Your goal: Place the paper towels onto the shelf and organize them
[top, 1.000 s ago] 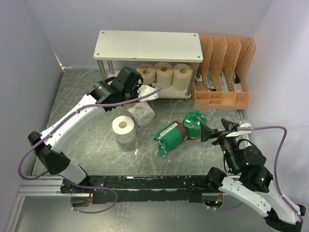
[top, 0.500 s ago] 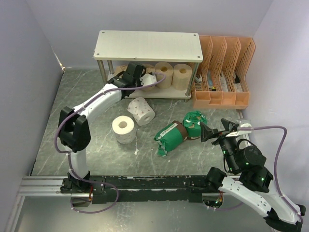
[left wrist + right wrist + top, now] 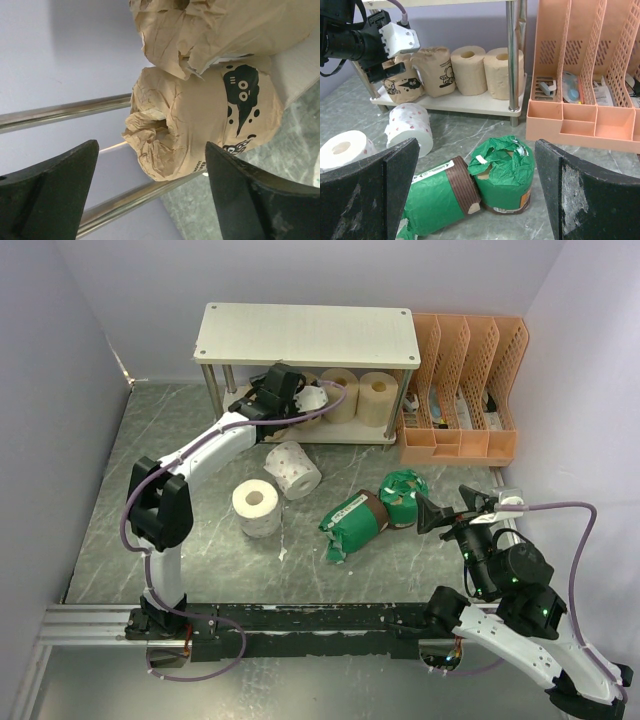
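The shelf stands at the back, and its lower board holds a row of tan paper towels. My left gripper reaches under the top board and is open. A brown roll with a black print lies on the board just beyond its spread fingers, newly let go. A second printed roll stands beside it. Two white rolls and two green-wrapped rolls sit on the table. My right gripper is open, hanging short of the upright green roll.
An orange perforated file rack stands right of the shelf, just clear of its right legs. Silver shelf legs cross close to the left fingers. Purple walls close in the left, back and right sides.
My left arm carried the printed brown roll in under the shelf's top board, then its jaws opened and let the roll go on the lower board. The right arm has not moved.
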You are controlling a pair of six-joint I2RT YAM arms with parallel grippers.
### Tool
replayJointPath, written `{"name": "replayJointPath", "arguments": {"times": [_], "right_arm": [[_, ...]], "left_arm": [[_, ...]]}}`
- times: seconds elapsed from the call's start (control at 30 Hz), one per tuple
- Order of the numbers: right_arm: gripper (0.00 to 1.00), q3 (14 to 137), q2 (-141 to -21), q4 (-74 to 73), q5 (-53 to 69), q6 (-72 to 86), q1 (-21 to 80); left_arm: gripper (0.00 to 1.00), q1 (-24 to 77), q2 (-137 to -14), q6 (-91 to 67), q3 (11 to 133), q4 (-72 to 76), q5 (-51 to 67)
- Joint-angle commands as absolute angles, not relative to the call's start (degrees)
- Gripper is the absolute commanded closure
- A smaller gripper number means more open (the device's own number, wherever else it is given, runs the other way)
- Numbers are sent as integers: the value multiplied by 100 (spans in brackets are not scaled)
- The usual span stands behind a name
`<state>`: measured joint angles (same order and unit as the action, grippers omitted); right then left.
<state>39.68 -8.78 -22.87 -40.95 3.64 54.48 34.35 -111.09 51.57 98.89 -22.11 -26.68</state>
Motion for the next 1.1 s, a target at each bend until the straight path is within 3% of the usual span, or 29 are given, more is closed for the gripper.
{"name": "replayJointPath", "arguments": {"times": [0.0,0.27,0.53,0.73,0.9,1.07], "right_arm": [[0,3911,-786,-2161,-4111,308,5481],[0,3911,-727,-2162,-4118,325,5487],[0,3936,-1028,-2192,-4195,372,5524],[0,4026,-1691,-2308,-4027,382,5563],[0,4229,-2454,-2420,-3489,255,5563],[0,5095,-4158,-2757,-3035,-62,5563]], "left_arm": [[0,3466,-10960,4773,10174,-2485,-2600],[0,3773,-10167,4087,10544,-5006,-1212],[1,3788,-8329,4294,10017,-7104,1770],[2,3331,-6503,3383,9578,-6759,1412],[2,2074,-5394,2090,8933,-6186,1621],[2,626,-4069,1257,7502,-5405,2429]]}}
